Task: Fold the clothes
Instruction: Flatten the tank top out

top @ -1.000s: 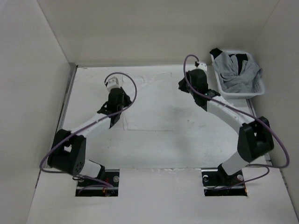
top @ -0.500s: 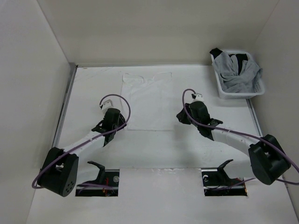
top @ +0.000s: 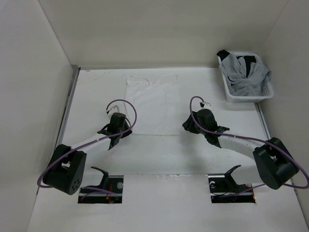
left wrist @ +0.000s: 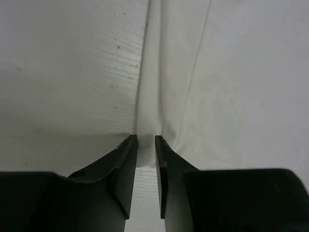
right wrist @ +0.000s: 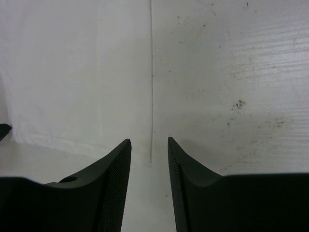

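The clothes (top: 152,104), a thin white garment with narrow straps at its far edge, lie flat in the middle of the table. My left gripper (top: 124,130) is at the near left corner. In the left wrist view its jaws (left wrist: 146,141) stand a narrow gap apart, and the cloth (left wrist: 217,87) forms a small ridge whose corner lies between the tips. My right gripper (top: 188,126) is at the near right corner. In the right wrist view it (right wrist: 148,141) is partly open, straddling the straight side edge of the cloth (right wrist: 77,72), with nothing held.
A white basket (top: 247,99) with grey cloth (top: 244,72) and a black piece stands at the back right. White walls enclose the table (top: 96,87) on the left, back and right. Both arm bases sit at the near edge.
Both arms have drawn back from the far end of the table to the garment's near corners. The garment now lies spread flat. The right jaws have opened partly.
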`<state>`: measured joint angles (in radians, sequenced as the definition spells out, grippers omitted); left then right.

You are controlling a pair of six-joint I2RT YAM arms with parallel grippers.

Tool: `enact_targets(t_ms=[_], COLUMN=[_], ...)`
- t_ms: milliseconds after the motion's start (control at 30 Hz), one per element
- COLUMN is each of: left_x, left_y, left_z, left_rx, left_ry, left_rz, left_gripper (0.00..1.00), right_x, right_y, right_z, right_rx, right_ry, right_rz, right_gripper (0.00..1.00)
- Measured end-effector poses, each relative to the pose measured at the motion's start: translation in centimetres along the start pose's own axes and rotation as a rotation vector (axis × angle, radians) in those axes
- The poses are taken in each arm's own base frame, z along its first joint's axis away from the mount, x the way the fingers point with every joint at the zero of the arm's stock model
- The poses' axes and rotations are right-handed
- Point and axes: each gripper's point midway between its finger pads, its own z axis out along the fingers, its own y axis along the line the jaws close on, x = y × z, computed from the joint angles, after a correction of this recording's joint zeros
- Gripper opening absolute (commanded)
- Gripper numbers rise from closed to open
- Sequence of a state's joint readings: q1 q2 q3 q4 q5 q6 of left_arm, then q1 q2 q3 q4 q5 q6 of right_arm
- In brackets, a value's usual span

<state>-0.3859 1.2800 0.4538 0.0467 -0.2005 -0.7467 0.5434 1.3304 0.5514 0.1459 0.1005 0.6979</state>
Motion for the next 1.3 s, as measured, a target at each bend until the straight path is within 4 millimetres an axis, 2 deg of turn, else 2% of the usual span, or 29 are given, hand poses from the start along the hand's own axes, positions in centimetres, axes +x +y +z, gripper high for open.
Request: enact_targets(t_ms=[133, 267, 367, 500, 600, 733, 867, 967, 1033, 1100, 1200, 1300], left_x=[0.2, 0.3, 0.5, 0.7, 0.8, 0.7, -0.9, -3.2, -4.0, -3.9, -2.4, -1.3], left_y=[0.3, 0.5, 0.5, 0.4, 0.5, 0.9, 1.2, 1.8, 2.7, 3.7, 4.7, 4.9], left_z=[0.0, 0.1, 0.1, 0.1, 0.1, -0.4, -2.1, -3.8, -4.3, -4.2, -3.7, -3.5], left_rx=[-0.005, -0.005, 0.004, 0.018, 0.027, 0.04, 0.086, 0.123, 0.121, 0.098, 0.063, 0.048], left_ry=[0.015, 0.021, 0.028, 0.035, 0.04, 0.031, -0.041, -0.133, -0.17, -0.169, -0.12, -0.081], left_rz=[-0.006, -0.011, -0.013, -0.02, -0.029, -0.065, -0.147, -0.243, -0.289, -0.317, -0.329, -0.322], left_gripper=[0.2, 0.2, 0.14, 0.07, 0.03, 0.02, 0.02, 0.08, 0.11, 0.16, 0.17, 0.19], right_x=[0.4, 1.9, 3.1, 3.6, 4.0, 4.7, 4.5, 3.6, 3.0, 2.8, 3.1, 3.6], right_y=[-0.4, -0.8, -0.9, 0.1, 0.6, 0.3, -0.4, -0.8, -0.7, -0.6, -0.7, -0.8], right_z=[0.1, 0.9, 1.3, 1.6, 2.0, 2.3, 2.2, 1.6, 1.4, 1.4, 1.5, 1.8], right_rx=[0.007, 0.012, 0.007, -0.038, -0.066, -0.074, -0.069, -0.07, -0.078, -0.083, -0.08, -0.076], right_ry=[0.013, 0.069, 0.115, 0.141, 0.158, 0.177, 0.163, 0.132, 0.115, 0.108, 0.115, 0.128], right_rz=[0.017, 0.033, 0.048, 0.082, 0.107, 0.155, 0.201, 0.23, 0.235, 0.236, 0.234, 0.229], right_gripper=[0.45, 0.42, 0.41, 0.39, 0.24, 0.04, 0.0, 0.0, 0.01, 0.01, 0.01, 0.02])
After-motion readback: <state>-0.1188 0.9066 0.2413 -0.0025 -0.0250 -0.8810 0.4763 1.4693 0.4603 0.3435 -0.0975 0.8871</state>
